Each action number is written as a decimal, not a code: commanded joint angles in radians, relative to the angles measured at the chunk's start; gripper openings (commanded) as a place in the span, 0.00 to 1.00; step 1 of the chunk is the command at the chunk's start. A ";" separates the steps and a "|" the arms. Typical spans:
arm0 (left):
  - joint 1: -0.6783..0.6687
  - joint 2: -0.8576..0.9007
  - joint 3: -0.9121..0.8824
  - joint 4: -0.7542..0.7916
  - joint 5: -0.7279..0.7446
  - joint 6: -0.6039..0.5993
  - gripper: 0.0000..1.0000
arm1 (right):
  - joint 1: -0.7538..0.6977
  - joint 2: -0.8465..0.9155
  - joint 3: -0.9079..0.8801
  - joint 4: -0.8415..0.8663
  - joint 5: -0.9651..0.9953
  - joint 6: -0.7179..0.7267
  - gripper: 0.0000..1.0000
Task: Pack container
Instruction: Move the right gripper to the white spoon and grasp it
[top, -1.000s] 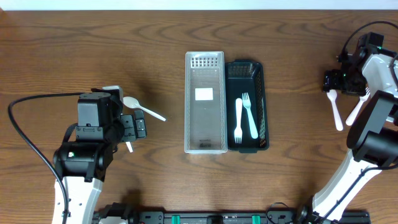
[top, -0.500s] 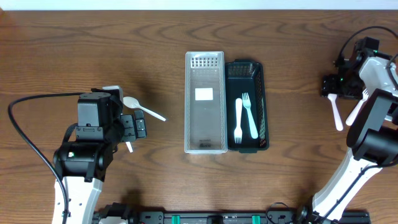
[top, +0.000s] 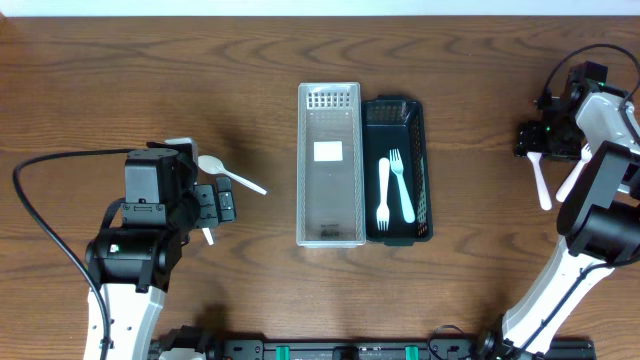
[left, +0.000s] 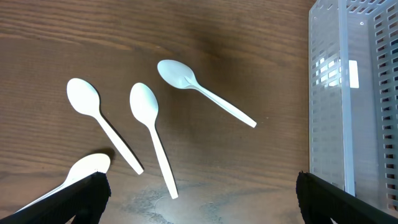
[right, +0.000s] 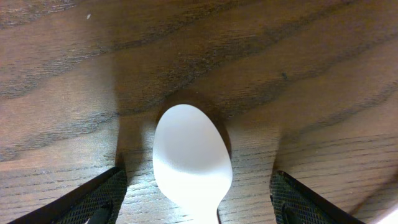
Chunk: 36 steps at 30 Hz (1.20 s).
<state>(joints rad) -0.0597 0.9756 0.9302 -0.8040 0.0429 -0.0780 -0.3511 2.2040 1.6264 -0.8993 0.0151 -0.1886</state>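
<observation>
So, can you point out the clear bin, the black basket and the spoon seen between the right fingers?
clear bin (top: 329, 200): overhead view, bare floor.
black basket (top: 390, 120): overhead view, bare far end.
spoon (right: 191, 152): right wrist view, its bowl.

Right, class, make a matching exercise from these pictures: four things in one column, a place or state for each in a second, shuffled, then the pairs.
1 two forks
2 clear container
3 spoon in the right wrist view
4 left gripper

A holds no cutlery
B inside the black basket
C wide open, gripping nothing
D flat on the table, between the right gripper fingers

Pairs: 1-B, 2-A, 3-D, 4-C
</observation>
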 joint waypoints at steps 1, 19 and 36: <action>0.003 0.003 0.018 0.001 -0.001 0.006 0.98 | -0.002 0.031 -0.011 0.002 0.004 -0.008 0.78; 0.003 0.003 0.018 0.001 -0.001 0.006 0.98 | -0.002 0.045 -0.011 -0.006 0.003 -0.006 0.50; 0.003 0.003 0.018 0.001 -0.001 0.006 0.98 | 0.006 0.045 -0.011 0.030 0.003 0.004 0.44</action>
<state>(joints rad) -0.0597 0.9756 0.9302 -0.8040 0.0429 -0.0780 -0.3511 2.2078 1.6264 -0.8780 0.0002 -0.1913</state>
